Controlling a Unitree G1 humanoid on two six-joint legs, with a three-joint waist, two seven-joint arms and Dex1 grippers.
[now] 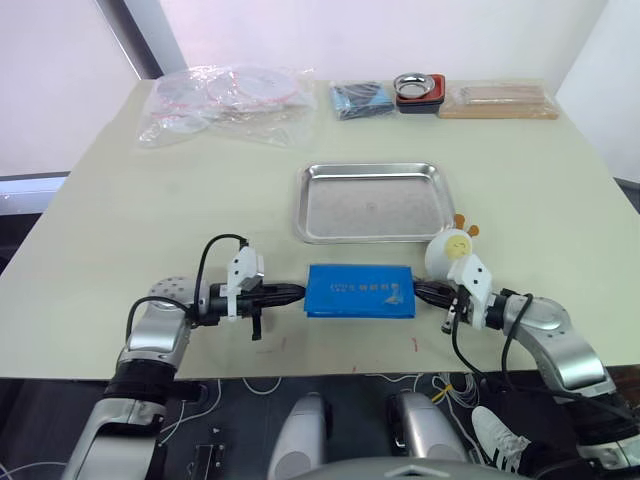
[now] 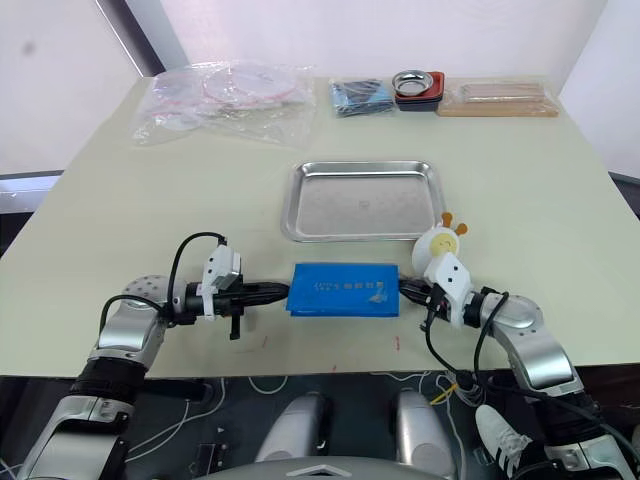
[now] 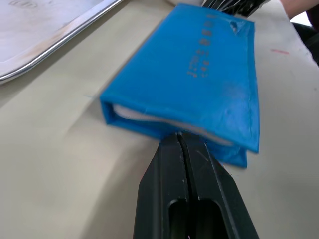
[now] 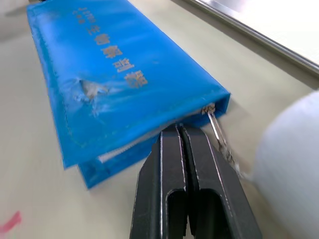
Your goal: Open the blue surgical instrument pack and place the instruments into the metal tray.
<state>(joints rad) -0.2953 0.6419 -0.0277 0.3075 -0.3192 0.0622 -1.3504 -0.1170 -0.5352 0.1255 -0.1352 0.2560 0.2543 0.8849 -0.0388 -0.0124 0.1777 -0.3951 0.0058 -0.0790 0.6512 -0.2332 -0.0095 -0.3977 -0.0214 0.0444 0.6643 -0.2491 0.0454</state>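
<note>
I see both tools pressed together: left tool and right tool touching the blue surgical instrument pack; its pale printing is unreadable.

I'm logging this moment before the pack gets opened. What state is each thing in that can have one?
blue surgical instrument pack: folded shut, flat on the table, both grippers at its ends.
metal tray: empty.
left gripper: shut, tips at the pack's edge.
right gripper: shut, tips at the pack's opposite edge.
small metal bowl: upright in its red holder.
</note>
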